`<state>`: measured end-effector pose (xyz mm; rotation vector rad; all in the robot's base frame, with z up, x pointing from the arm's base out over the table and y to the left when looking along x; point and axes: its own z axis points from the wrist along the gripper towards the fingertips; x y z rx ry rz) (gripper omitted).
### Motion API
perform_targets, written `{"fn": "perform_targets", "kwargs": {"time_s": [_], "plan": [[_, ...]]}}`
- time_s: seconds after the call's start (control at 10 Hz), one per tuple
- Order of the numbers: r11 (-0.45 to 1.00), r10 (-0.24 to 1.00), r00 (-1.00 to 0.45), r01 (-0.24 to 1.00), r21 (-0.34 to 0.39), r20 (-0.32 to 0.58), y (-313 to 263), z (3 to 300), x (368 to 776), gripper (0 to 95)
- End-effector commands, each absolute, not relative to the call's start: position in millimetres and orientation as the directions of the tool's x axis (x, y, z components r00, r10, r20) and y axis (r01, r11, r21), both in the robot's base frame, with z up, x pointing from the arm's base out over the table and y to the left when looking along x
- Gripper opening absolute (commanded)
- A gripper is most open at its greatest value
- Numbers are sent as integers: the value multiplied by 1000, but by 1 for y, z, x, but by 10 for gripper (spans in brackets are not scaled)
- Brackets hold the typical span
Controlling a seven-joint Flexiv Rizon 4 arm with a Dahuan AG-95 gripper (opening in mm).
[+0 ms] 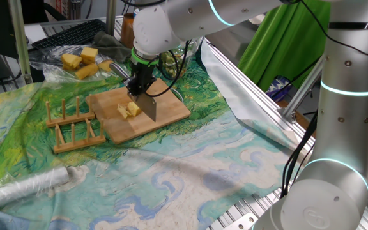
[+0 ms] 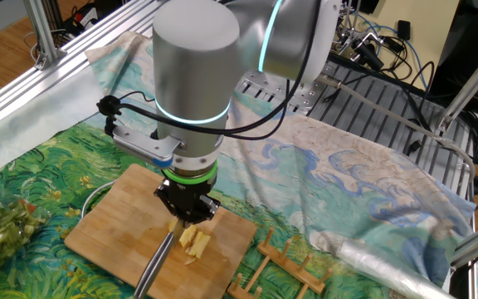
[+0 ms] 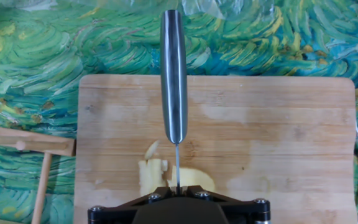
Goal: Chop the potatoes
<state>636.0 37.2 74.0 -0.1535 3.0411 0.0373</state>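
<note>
Glossy silver-white arm (image 2: pixel 193 66), glowing cyan joint rings, green wrist band, black cables.

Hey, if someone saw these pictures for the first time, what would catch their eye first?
Probably the pincer, shut on a knife held blade-down over the wooden board mid-table. Right under the blade lie the potatoes, already cut into pale slices. Beyond the board's far corner sit larger yellow chunks, uncut, and the swirly painted cloth covers the table.
</note>
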Motion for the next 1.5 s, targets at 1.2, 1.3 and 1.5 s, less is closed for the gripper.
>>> {"fn": "perform_targets", "kwargs": {"time_s": [1.2, 1.3, 1.5], "plan": [[996, -83, -986, -88, 28, -143, 46, 21, 639, 0], [996, -81, -987, -86, 27, -141, 46, 21, 639, 0], [996, -78, -989, -81, 22, -125, 46, 26, 639, 0]]}}
